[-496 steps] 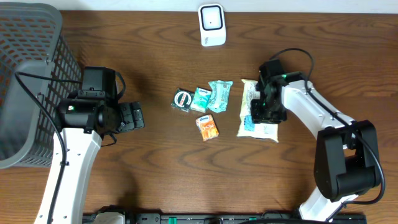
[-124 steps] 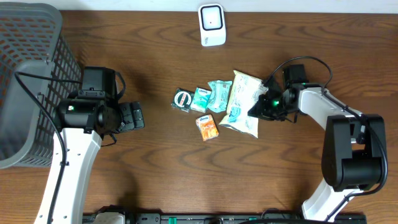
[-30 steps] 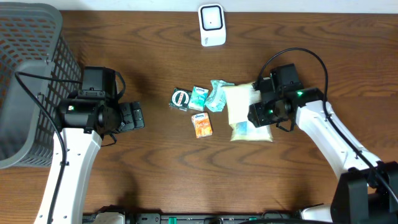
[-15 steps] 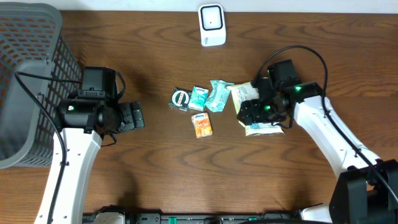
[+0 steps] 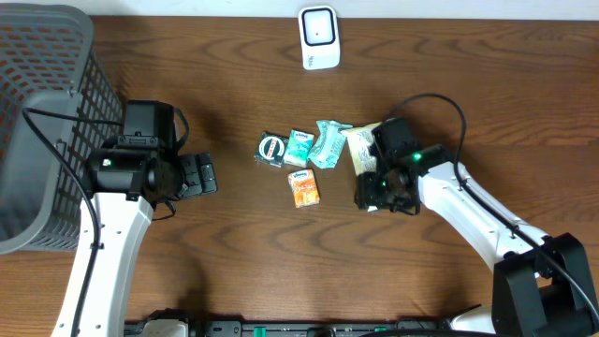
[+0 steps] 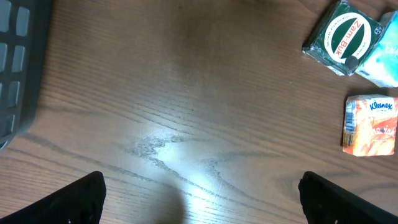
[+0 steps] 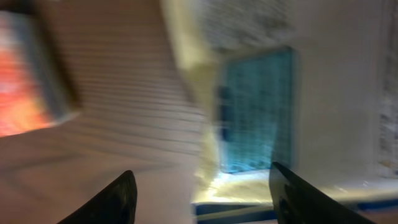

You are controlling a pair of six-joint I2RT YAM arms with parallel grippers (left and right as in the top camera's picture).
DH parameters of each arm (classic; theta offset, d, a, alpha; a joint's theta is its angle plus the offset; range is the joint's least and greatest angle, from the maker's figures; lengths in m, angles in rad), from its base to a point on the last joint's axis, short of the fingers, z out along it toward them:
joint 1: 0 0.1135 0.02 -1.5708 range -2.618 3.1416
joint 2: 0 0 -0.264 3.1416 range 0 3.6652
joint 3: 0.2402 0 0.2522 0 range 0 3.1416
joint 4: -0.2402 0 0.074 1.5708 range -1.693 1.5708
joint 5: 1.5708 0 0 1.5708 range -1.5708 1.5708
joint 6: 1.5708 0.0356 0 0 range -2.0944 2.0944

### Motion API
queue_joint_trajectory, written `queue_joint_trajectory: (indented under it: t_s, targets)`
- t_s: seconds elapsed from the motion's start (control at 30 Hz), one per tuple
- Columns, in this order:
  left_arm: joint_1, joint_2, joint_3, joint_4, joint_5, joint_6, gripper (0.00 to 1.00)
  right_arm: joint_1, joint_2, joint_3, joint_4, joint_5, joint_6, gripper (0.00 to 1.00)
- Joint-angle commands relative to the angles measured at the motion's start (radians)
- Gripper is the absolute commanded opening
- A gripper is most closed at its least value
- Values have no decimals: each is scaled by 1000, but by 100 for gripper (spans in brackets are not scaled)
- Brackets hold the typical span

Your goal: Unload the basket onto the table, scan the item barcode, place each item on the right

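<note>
The item, a cream packet [image 5: 359, 142] with a teal patch, lies right of centre, mostly hidden under my right gripper [image 5: 378, 190]. The right wrist view is blurred. In it the packet [image 7: 323, 74] fills the right half and its left edge lies between the jaws of the right gripper [image 7: 202, 190]. Those jaws stand apart: one finger is over the wood, the other over the packet. The white scanner [image 5: 318, 37] stands at the table's back edge. My left gripper [image 5: 199, 175] hangs open over bare wood [image 6: 199, 186], far left of the items.
A green Zam-Buk tin [image 5: 272, 150], a teal tissue pack [image 5: 300, 148] and a teal packet [image 5: 329, 143] lie in a row just left of the item. An orange Kleenex pack [image 5: 304, 187] lies in front of them. A grey mesh basket [image 5: 47, 94] stands at the far left.
My right gripper has moved left and toward the table's front, and its jaws have widened. The packet has shifted and turned with it. The left arm has not moved.
</note>
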Motion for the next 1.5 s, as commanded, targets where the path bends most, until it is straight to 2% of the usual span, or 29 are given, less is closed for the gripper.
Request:
queue_joint_trajectory:
  t_s: [0.0,0.17,0.27,0.43,0.6,0.67,0.7,0.87,1.03,1.1,1.27,1.47]
  targets:
    - [-4,3,-5,-2,-5,-13,98,-31,-1,-26,-14,134,108,64]
    - [-4,3,-5,-2,-5,-13,98,-138,-1,5,-16,225,106,66]
    - [-4,3,-5,-2,-5,-13,98,-221,-1,62,-21,226,53,66]
    - [-4,3,-5,-2,-5,-13,98,-320,-1,200,-103,71,21,66]
    - [-4,3,-5,-2,-5,-13,98,-297,-1,222,-102,-276,-116,54]
    - [-4,3,-5,-2,-5,-13,98,-265,-1,199,-105,-276,-118,41]
    - [-4,3,-5,-2,-5,-13,97,-246,-1,185,-106,-258,-117,38]
    - [-4,3,-5,-2,-5,-13,98,-145,-1,69,-83,-195,-52,38]
    - [-4,3,-5,-2,-5,-13,98,-119,-1,-67,35,-196,24,40]
    - [-4,3,-5,-2,-5,-13,98,-131,-1,-103,71,-189,34,41]
    - [-4,3,-5,-2,-5,-13,98,-207,-1,-117,103,-23,67,45]
    - [-4,3,-5,-2,-5,-13,98,-335,-1,-64,204,-56,43,50]
